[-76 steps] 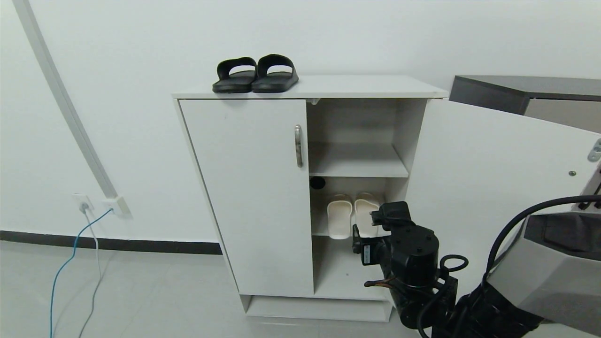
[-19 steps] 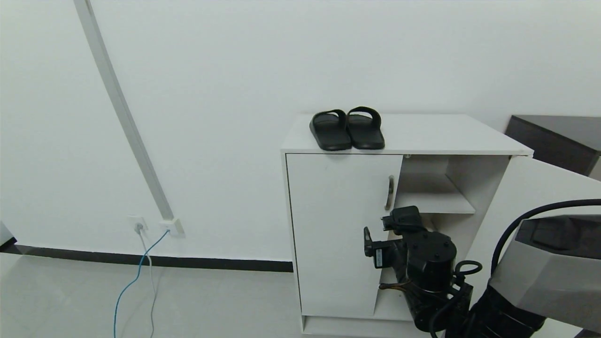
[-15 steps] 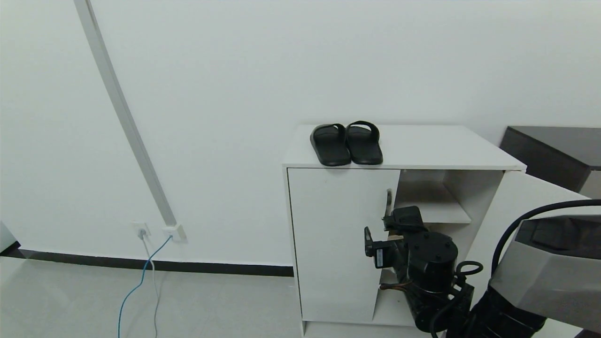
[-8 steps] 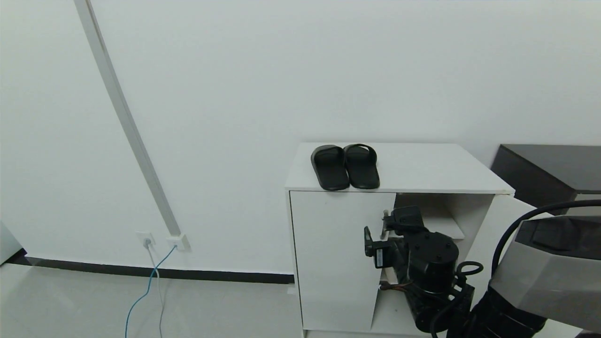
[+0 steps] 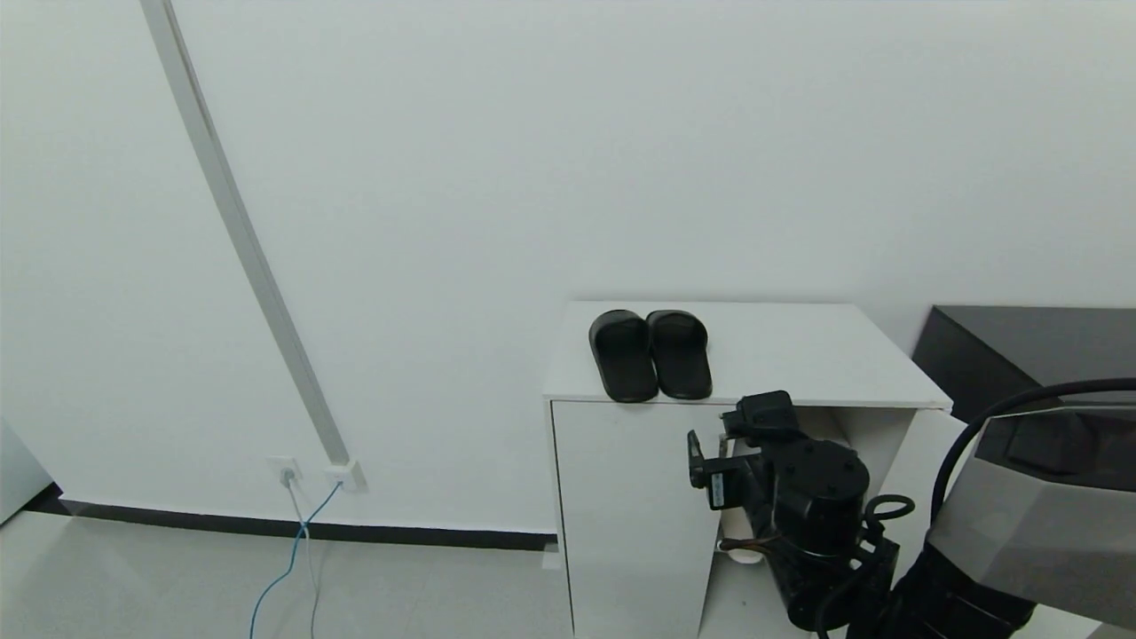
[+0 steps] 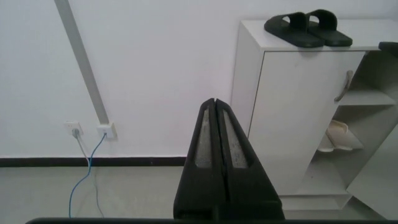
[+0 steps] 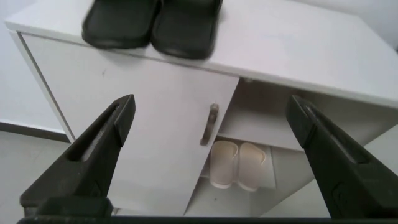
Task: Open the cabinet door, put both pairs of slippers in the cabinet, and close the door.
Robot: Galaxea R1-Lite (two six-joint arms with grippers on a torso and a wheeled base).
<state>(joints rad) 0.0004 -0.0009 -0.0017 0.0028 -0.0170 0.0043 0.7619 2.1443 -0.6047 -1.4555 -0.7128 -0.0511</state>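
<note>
Cabinet [image 5: 799, 355]: the black pair lies at the front of its top, over the closed left door; a low approach could knock the top edge.
Open door [image 5: 919, 444]: it swings out on the right, beside the right arm. An elbow sweep might push it shut too soon.
Black slippers [image 5: 650, 353]: side by side, touching, heels at the front edge. A one-sided pinch may take only one and shove the other to the floor.
White slippers [image 7: 239, 164]: on the lower shelf inside. A careless drop could land on them.
Right end effector [image 7: 211, 102]: released, fingers spread wide, facing the cabinet front below the black pair; it grasps nothing.
Left end effector [image 6: 215, 106]: clenched on nothing, well back from the cabinet.
</note>
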